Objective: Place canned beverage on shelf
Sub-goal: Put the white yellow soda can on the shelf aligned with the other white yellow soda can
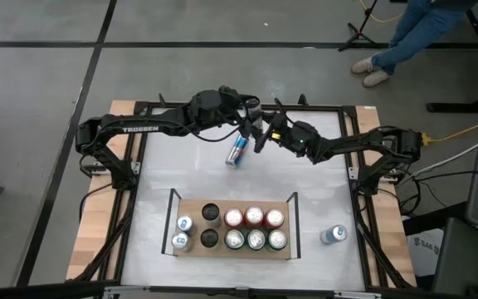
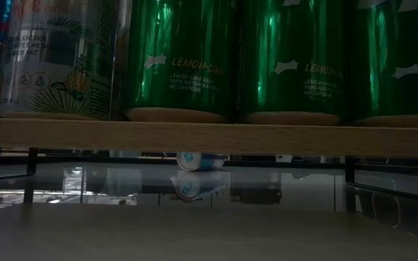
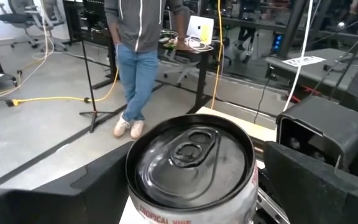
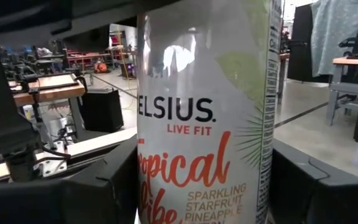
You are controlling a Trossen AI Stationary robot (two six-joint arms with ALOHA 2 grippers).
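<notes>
Celsius can [image 1: 237,151] held tilted over the far middle of the white desk [image 1: 322,191], well apart from the shelf [image 1: 193,208] and not on it. Held well above the desk; another can, blue and silver, is seen from table height [image 2: 200,160] as a small pale end just under the shelf board's edge, right at the glossy desk surface with its reflection below.

Right pincer [image 1: 257,141] reaching in from the right side, clenched across the can's side, the "Tropical Vibe" label [image 4: 191,168] filling its wrist view between two dark fingers [image 4: 55,193].

Left pincer [image 1: 247,131] reaching in from the left side, set at the can's top end, the pull-tab lid [image 3: 188,152] straight ahead in its wrist view. Open, not clenched.

Shelf nearer the front edge of the desk, a light-brown wooden board with a thin black rail [image 1: 173,220] at each short end. Standing on it, all upright:
- two silver cans [image 1: 182,232] at the left end
- two dark-topped cans [image 1: 211,213] next to them
- three red-topped cans [image 1: 254,217] in the farther row
- three green cans [image 1: 256,240] in the nearer row, "Lemon-Lime" on them close up in the low view [image 2: 180,58]

Lone silver can [image 1: 333,235] upright on the desk, right of the shelf and off it.

Person [image 3: 140,43] in blue jeans standing on the floor beyond the desk.
</notes>
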